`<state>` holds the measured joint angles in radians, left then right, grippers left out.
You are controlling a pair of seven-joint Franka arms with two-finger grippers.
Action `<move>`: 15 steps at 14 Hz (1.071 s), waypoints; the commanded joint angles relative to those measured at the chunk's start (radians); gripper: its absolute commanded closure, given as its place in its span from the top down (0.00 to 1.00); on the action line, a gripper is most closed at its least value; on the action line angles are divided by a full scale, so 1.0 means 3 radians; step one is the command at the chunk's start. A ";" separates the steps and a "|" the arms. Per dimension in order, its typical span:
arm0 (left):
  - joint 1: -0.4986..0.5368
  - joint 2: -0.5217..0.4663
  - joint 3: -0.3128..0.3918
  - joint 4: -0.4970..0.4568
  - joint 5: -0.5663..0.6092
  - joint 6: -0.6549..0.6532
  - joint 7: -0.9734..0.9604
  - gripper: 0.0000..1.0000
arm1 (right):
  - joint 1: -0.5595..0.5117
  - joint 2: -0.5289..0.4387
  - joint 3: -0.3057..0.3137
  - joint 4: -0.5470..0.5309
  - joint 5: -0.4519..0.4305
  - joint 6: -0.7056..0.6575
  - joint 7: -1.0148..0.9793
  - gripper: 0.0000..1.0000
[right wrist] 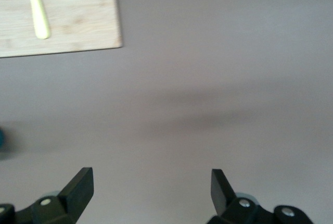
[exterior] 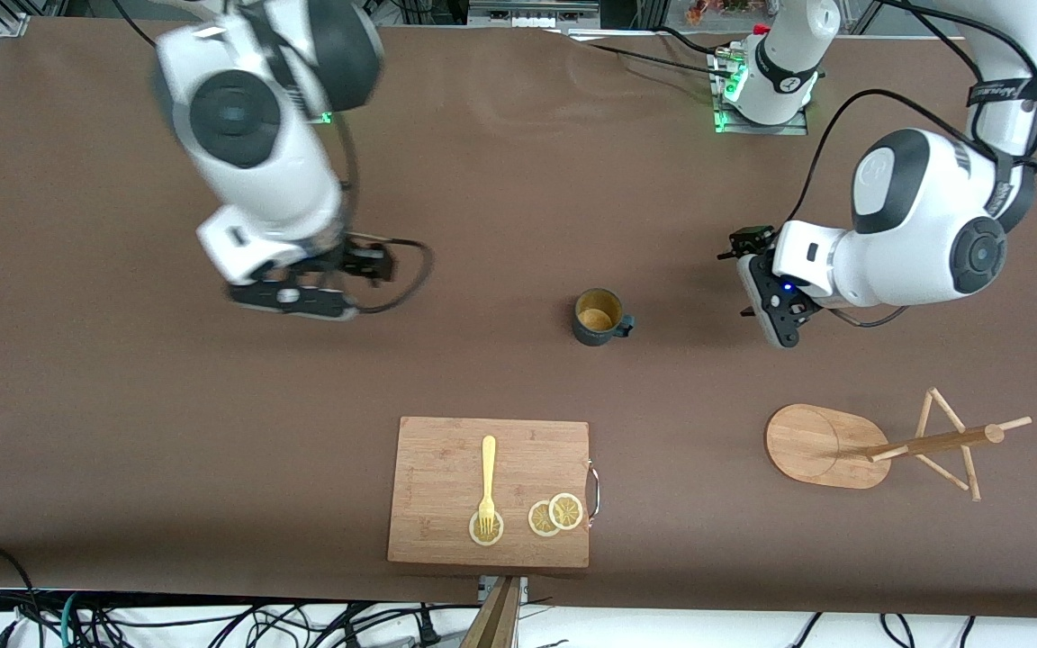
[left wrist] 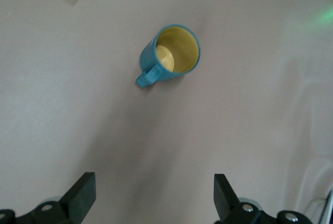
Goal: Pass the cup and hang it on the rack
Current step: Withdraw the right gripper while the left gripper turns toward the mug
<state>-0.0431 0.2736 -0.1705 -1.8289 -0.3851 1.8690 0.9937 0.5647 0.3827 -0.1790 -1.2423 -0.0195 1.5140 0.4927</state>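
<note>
Nearest the front camera you have the bamboo cutting board (exterior: 489,491), its metal handle (exterior: 594,489) on the edge toward the left arm's end. On it lie a yellow fork (exterior: 487,481), long axis running nearer-to-farther with the tines on one lemon slice (exterior: 485,529), and two more overlapping lemon slices (exterior: 555,515) beside it.

Toward the left arm's end of the surface (exterior: 122,405) the rack (exterior: 879,445) stands on its oval base, its post appearing to lean toward that end, the pegs fanning out near its top.

Farther from the camera than the board, the cup (exterior: 599,317) sits upright on the bare surface, mouth up and yellow inside showing, its handle pointing toward the left arm's end. Nothing touches it.

The left pincer (exterior: 775,310) hangs over the surface beside the cup on the handle's side, fingers (left wrist: 83,195) spread wide and empty. The right pincer (exterior: 302,297) hangs over the surface toward the right arm's end, well apart from the cup, fingers (right wrist: 78,187) likewise spread and empty.

You can read no label on the cup or board; lettering on the left arm's strap is too small to make out.
</note>
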 commanded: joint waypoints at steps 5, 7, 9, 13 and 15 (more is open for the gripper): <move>0.0021 -0.0053 -0.0209 -0.0468 -0.0596 0.0687 0.0771 1.00 | -0.0001 -0.0325 -0.1029 -0.0439 0.0254 -0.0134 -0.1682 1.00; 0.0067 -0.0002 -0.0199 -0.0581 -0.0944 0.0775 0.1277 1.00 | -0.0026 -0.0437 -0.1080 -0.0675 0.0300 0.0066 -0.1755 1.00; 0.0138 -0.0002 -0.0188 -0.0744 -0.1261 0.0862 0.1616 1.00 | -0.0098 -0.0625 -0.1070 -0.1026 0.0367 0.0418 -0.2045 1.00; 0.0241 0.0115 -0.0183 -0.0888 -0.1854 0.1005 0.2464 1.00 | -0.0606 -0.0896 -0.0633 -0.1421 0.0275 0.0588 -0.2225 1.00; 0.0271 0.0223 -0.0183 -0.0914 -0.2136 0.1005 0.2842 1.00 | -0.1113 -0.1116 -0.0040 -0.1712 0.0020 0.0812 -0.2225 1.00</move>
<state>0.0232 0.3107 -0.2205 -2.0926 -0.9460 2.1587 1.7188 0.3675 0.1582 -0.3564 -1.6295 0.0412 1.6891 -0.1649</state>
